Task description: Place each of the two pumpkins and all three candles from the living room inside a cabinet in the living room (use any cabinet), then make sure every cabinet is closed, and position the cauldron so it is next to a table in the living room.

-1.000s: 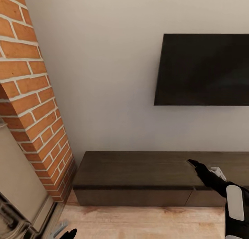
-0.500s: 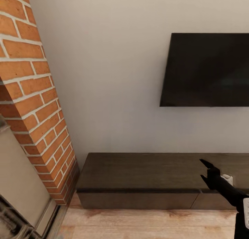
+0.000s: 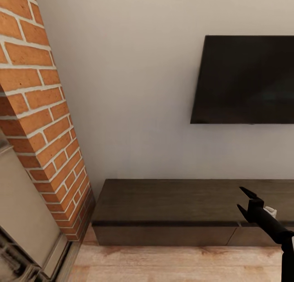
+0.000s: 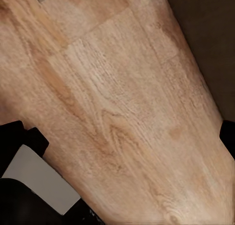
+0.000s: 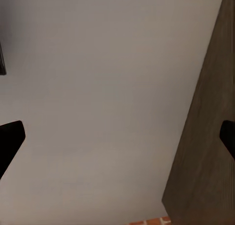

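The long, low dark brown cabinet (image 3: 163,200) runs along the white wall, and its fronts look shut. My right gripper (image 3: 243,199) hovers open over the right part of the cabinet top, with nothing between its fingers. In the right wrist view the open right gripper (image 5: 117,137) faces the wall, with the cabinet top (image 5: 210,137) alongside. My left gripper (image 4: 122,134) is open and empty over the wooden floor (image 4: 112,102), and the dark cabinet front (image 4: 210,39) is close by. The pumpkins, candles and cauldron are out of view.
A red brick column (image 3: 36,123) with a fireplace surround (image 3: 24,216) stands at the left, close to the cabinet's end. A black television (image 3: 245,80) hangs on the wall above the cabinet. A small white piece is part of my right gripper.
The camera has turned, so the whole picture has shifted right. My right gripper has rotated, and its two fingers now show spread apart. The left fingertip has left the head view's lower edge.
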You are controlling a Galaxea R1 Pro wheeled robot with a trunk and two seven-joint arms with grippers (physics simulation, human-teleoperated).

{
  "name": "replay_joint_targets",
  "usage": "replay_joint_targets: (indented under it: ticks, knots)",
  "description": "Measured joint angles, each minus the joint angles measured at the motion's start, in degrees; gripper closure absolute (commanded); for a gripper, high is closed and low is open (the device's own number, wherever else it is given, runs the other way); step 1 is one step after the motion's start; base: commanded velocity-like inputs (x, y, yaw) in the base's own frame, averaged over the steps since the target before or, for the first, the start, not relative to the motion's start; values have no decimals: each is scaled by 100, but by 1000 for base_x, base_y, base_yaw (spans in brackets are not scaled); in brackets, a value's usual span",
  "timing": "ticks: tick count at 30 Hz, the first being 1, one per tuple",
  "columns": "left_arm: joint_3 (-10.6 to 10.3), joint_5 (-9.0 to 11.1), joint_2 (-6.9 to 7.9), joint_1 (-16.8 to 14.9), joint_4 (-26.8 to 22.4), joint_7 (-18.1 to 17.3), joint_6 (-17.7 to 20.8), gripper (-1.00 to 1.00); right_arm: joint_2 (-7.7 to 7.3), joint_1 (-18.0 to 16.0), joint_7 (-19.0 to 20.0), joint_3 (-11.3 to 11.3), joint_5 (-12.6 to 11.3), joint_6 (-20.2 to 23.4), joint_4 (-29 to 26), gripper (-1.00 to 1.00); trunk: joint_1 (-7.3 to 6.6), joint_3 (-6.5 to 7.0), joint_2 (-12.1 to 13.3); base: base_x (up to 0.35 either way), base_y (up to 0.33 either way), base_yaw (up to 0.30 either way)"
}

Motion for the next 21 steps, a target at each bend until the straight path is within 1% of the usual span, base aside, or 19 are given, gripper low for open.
replay_joint_targets:
  ticks: [4,12,15,16,18,21]
  knots:
    - [56,47,2,-6,35,2,17,-100,-10,1,9,4,-9,3,58,-100,88,-72,-161,0,1,0]
    - [46,97,-54,-30,-59,43,75,-100,-21,1,-10,-14,-1,16,-226,-100,264,-215,-482,0,0,0]
    - [49,82,-73,-28,-124,57,88,-100,-114,15,-42,7,18,66,-344,-100,330,-269,-602,0,0,0]
    - [46,69,-75,-28,-131,67,79,-100,-142,24,-45,14,13,82,-392,-100,352,-287,-642,0,0,0]
    - [27,46,-84,-28,-147,87,60,-100,-190,45,-58,28,7,185,-662,-100,395,-323,-722,0,0,0]
    - [2,33,-101,-28,-156,96,70,-100,-164,61,-150,23,45,276,-955,-100,461,-377,-842,0,0,0]
